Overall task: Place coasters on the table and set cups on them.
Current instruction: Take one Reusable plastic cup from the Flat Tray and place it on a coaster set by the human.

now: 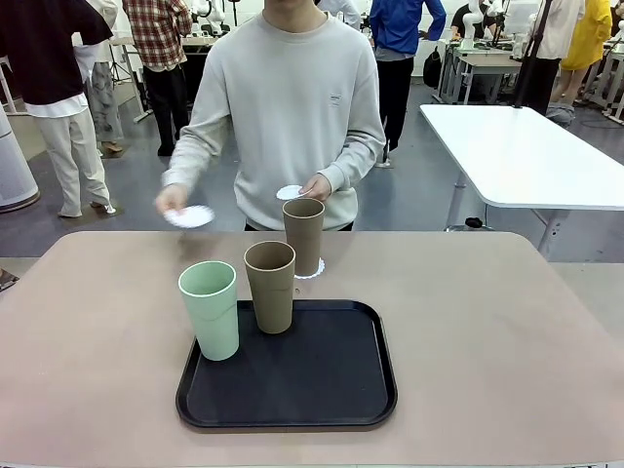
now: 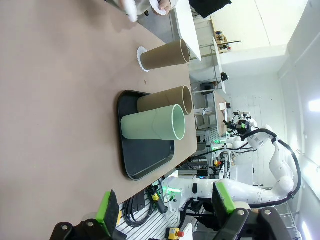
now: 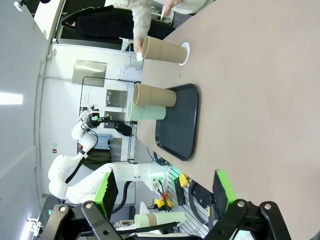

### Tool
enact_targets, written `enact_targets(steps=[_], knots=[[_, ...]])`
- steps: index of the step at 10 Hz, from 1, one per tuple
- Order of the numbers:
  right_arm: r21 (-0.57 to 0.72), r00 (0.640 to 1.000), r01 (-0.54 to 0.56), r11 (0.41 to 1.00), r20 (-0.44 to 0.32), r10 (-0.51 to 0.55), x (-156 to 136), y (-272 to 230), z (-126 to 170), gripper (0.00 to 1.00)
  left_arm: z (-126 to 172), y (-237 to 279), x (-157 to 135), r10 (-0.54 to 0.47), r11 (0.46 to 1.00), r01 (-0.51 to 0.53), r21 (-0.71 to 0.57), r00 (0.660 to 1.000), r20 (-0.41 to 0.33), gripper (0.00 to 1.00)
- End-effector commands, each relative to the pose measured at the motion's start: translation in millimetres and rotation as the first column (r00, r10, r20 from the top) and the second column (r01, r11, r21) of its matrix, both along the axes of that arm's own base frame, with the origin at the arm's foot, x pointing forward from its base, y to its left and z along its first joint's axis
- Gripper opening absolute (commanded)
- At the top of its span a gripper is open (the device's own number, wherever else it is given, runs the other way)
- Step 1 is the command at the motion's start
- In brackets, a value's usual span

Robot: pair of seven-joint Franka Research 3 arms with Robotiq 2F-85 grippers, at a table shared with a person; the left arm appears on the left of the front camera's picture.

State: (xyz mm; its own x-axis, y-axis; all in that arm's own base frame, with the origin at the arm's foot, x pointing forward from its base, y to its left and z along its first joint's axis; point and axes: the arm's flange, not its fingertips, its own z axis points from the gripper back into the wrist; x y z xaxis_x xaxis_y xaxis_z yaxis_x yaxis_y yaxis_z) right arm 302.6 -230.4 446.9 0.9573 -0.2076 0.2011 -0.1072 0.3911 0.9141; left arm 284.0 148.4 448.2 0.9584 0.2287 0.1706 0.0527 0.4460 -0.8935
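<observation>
Currently: one tan cup stands on a coaster on the bench, just beyond the black tray.
Second tan cup and mint cup upright on the tray's far-left part. Person holds a loose coaster and another coaster. Robot's left hand and right hand both open, empty.

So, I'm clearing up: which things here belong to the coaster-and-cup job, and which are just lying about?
Job: laid coaster, brown cup on it, two held coasters, nearer brown cup, mint cup, black tray, beige table.
Lying about: white table.
</observation>
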Motion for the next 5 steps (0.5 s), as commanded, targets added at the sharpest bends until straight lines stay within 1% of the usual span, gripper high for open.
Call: enact_targets(steps=[1,5], knots=[[-0.006,1.000,-0.005,1.000,-0.008,0.005,-1.0,-1.2,0.1,1.00,-0.8,0.0,0.3,-0.008,1.000,0.008,-0.008,1.000,0.019,1.00],[-0.006,1.000,-0.005,1.000,-0.008,0.005,-1.0,-1.2,0.1,1.00,-0.8,0.0,0.3,-0.008,1.000,0.008,-0.008,1.000,0.019,1.00]])
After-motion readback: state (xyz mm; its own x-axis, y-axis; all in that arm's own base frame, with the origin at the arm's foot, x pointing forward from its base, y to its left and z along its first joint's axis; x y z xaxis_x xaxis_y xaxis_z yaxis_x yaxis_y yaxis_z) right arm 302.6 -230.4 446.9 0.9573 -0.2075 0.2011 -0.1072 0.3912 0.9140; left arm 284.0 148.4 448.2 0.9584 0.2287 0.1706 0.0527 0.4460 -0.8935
